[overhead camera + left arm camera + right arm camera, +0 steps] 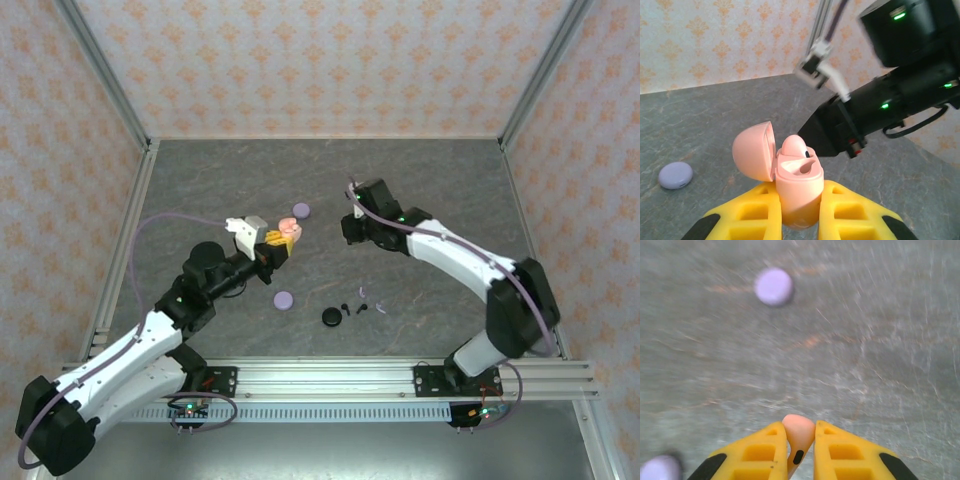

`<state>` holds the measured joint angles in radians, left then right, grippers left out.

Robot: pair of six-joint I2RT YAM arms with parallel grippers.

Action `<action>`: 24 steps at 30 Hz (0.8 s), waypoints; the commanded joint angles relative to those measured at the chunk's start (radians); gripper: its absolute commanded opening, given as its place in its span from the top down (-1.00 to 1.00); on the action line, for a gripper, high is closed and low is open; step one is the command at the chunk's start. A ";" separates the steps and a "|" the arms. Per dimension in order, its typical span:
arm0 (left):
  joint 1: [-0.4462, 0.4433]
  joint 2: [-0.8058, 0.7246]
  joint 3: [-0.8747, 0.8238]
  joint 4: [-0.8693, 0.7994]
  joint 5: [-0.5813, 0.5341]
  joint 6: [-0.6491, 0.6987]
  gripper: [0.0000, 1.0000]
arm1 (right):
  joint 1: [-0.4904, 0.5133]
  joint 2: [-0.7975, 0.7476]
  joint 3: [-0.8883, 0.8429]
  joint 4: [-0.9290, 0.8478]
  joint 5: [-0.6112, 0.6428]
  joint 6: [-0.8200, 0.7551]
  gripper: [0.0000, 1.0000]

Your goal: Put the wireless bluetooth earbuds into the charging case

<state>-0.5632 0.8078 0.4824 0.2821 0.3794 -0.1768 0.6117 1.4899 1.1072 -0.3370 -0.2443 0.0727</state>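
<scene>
Counter (pixel 430 170): grey, stone-patterned. Pink charging case (pixel 797 182): near centre, lid hinged open, one seated bud (pixel 794 146) in a well, base clamped between the left fingers (pixel 755 210); likely light, hard, glossy, best held low on the base so the wells stay free. Lavender cases (pixel 299 210) and (pixel 283 299): closed, at 12 and 6 o'clock of it. Black case (pixel 331 316): at 5 o'clock. Pink earbud (pixel 799 432): pinched between the closed right fingers (pixel 760 455), at 3 o'clock of the pink case; tiny, rounded, probably slippery, so needs a gentle side grip. Loose black earbuds (pixel 347 308): beside the black case.
</scene>
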 commanded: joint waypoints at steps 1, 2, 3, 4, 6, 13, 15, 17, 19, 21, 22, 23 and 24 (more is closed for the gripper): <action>-0.009 0.023 0.008 0.116 0.049 -0.049 1.00 | -0.004 -0.126 -0.058 0.158 -0.109 -0.017 0.69; -0.009 0.032 0.014 0.127 0.058 -0.057 1.00 | -0.003 -0.158 -0.074 0.185 -0.132 -0.012 0.69; -0.009 0.043 0.019 0.136 0.070 -0.066 1.00 | -0.004 -0.191 -0.091 0.213 -0.161 -0.004 0.69; -0.009 0.054 0.025 0.147 0.079 -0.076 1.00 | -0.004 -0.223 -0.105 0.243 -0.190 0.001 0.69; -0.010 0.074 0.035 0.168 0.102 -0.092 1.00 | 0.001 -0.276 -0.129 0.290 -0.224 0.012 0.69; -0.029 0.131 0.068 0.222 0.157 -0.119 1.00 | 0.062 -0.404 -0.164 0.384 -0.263 -0.004 0.69; -0.041 0.145 0.075 0.231 0.167 -0.119 1.00 | 0.087 -0.416 -0.165 0.405 -0.258 -0.014 0.69; -0.049 0.160 0.082 0.239 0.171 -0.119 1.00 | 0.106 -0.418 -0.162 0.412 -0.256 -0.025 0.69; -0.056 0.172 0.089 0.242 0.172 -0.118 1.00 | 0.119 -0.414 -0.159 0.415 -0.247 -0.032 0.69; -0.062 0.180 0.094 0.243 0.174 -0.116 1.00 | 0.128 -0.409 -0.158 0.415 -0.241 -0.037 0.69; -0.065 0.184 0.098 0.242 0.174 -0.116 1.00 | 0.133 -0.405 -0.158 0.415 -0.242 -0.040 0.69; -0.067 0.187 0.099 0.241 0.175 -0.113 1.00 | 0.136 -0.403 -0.156 0.414 -0.240 -0.044 0.69; -0.070 0.190 0.101 0.242 0.174 -0.114 1.00 | 0.140 -0.399 -0.155 0.412 -0.237 -0.045 0.69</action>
<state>-0.6209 0.9951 0.5434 0.4690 0.5285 -0.2886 0.7406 1.0866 0.9554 0.0299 -0.4793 0.0536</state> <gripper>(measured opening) 0.152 0.158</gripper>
